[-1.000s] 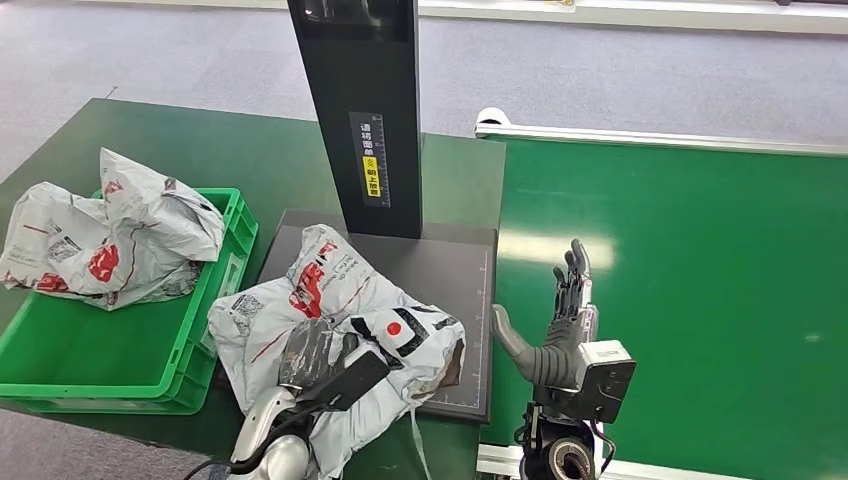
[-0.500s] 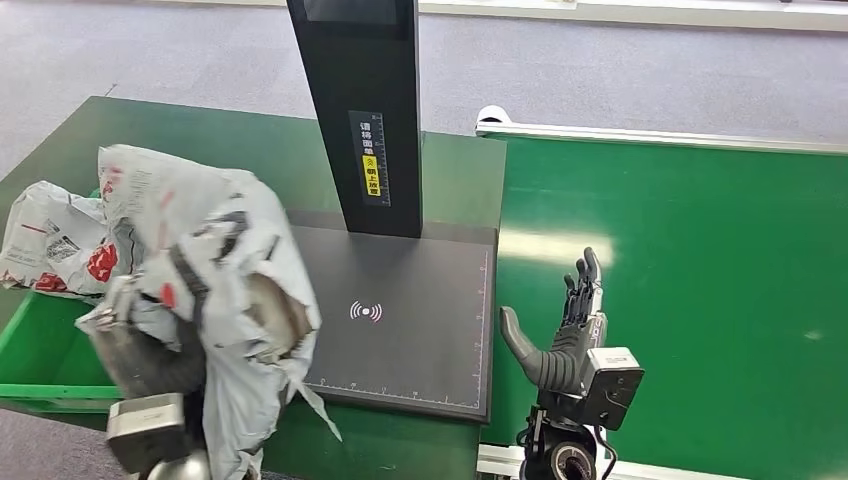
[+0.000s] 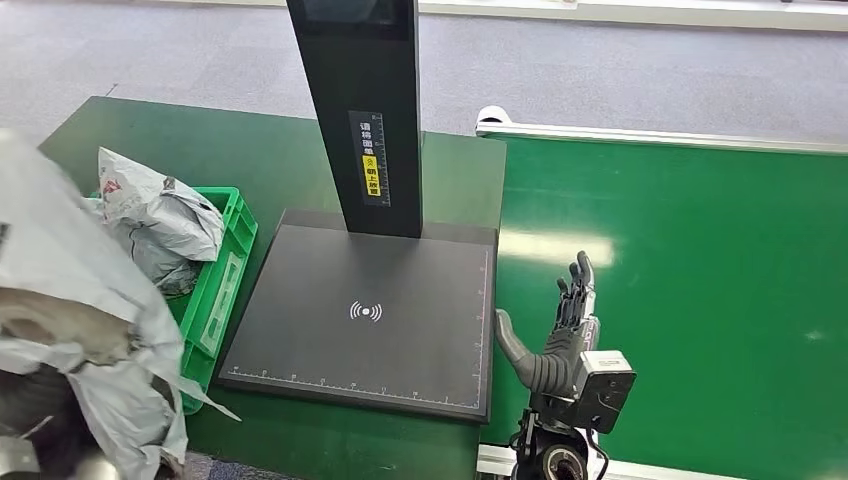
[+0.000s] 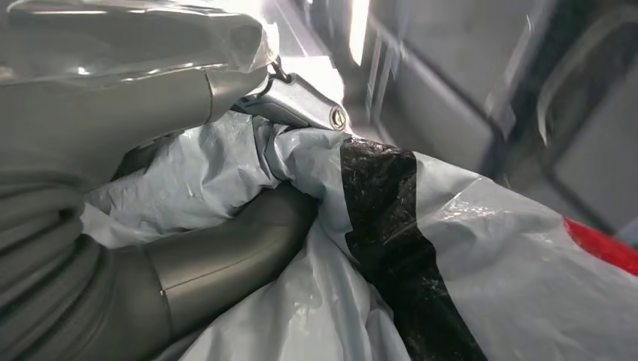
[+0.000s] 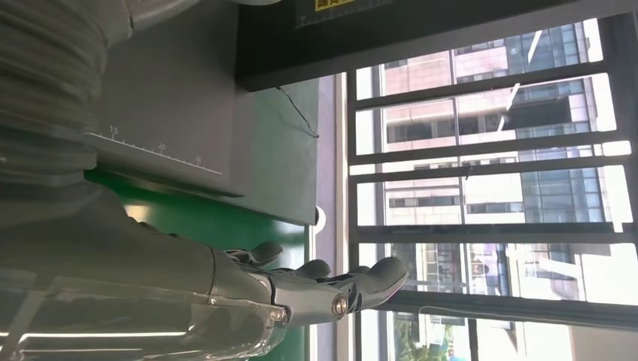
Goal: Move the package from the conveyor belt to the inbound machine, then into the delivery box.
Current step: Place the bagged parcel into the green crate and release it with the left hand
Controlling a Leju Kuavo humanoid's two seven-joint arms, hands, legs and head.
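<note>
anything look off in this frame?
Nothing is spilled, but the held package is torn open. The grey package, held by the left hand, is crumpled and hangs loosely over the green crate; another package bulges above the crate's rim.

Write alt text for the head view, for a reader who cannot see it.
A crumpled grey package is held up at the near left by the robot's left hand, beside a green delivery box that already holds another grey bag. At centre the black inbound machine has a bare scanning plate; the right hand hangs open over the green conveyor belt.
</note>
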